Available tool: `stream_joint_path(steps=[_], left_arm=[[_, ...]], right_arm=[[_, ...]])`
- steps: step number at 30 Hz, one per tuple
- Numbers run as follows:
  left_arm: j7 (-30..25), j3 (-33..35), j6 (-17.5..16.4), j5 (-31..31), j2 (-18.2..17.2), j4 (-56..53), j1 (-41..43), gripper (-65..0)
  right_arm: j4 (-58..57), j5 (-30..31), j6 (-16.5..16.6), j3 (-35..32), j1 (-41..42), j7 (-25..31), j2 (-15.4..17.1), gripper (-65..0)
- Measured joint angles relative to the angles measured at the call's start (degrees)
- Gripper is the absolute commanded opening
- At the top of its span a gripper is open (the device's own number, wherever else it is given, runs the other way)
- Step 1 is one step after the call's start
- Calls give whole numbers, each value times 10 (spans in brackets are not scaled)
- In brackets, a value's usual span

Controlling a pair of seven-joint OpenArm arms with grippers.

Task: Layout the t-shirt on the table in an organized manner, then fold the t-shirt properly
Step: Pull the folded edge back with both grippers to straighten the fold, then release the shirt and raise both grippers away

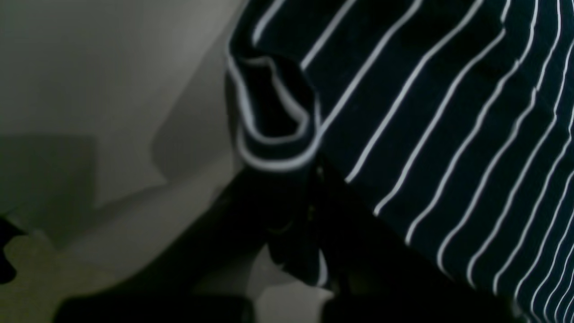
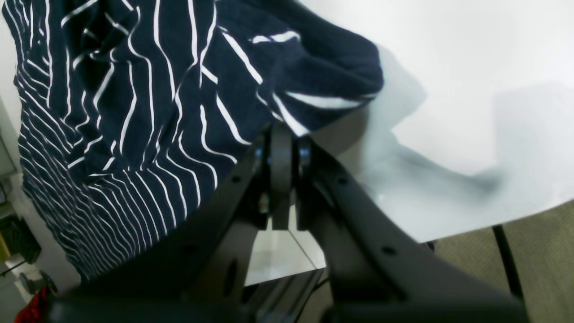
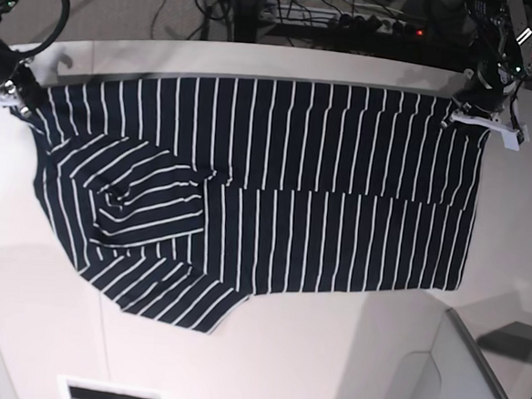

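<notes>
The dark navy t-shirt (image 3: 275,200) with thin white stripes lies spread sideways across the white table (image 3: 328,359). A sleeve is folded over its body at the left and its lower left edge is uneven. My left gripper (image 3: 468,111) is shut on the shirt's far right corner. In the left wrist view the dark fingers (image 1: 287,224) pinch a folded hem of the shirt (image 1: 448,112). My right gripper (image 3: 16,91) is shut on the far left corner. In the right wrist view this gripper (image 2: 280,139) clamps the bunched edge of the shirt (image 2: 134,112).
Cables and a power strip (image 3: 370,24) lie on the floor behind the table. A raised white panel (image 3: 473,378) stands at the front right. A slot (image 3: 111,394) sits at the front edge. The table edge and a black leg (image 2: 506,260) show over carpet.
</notes>
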Motion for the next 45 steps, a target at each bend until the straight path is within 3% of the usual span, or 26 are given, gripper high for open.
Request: stream_joint_path(steps=[28, 31, 34, 35, 39, 42, 45], left_arm=[[-6, 0, 0, 0, 0, 27, 53, -650], [-5, 0, 0, 0, 0, 27, 53, -650], [-6, 0, 0, 0, -3, 27, 53, -650], [-6, 0, 0, 0, -3, 27, 53, -620], [-6, -3, 7, 3, -3, 27, 53, -342], [-6, -4, 7, 2, -5, 27, 53, -168], [-7, -4, 6, 2, -5, 27, 53, -84]], right_arm=[[0, 2, -1, 0, -53, 2, -1, -641], [0, 2, -2, 0, -54, 3, -2, -572], [0, -1, -3, 2, -55, 9, -1, -410], [0, 0, -3, 3, -55, 9, -3, -359], [2, 0, -2, 44, -52, 9, -25, -245], [8, -9, -5, 52, -56, 9, -25, -245], [43, -4, -7, 51, -56, 9, -25, -245]])
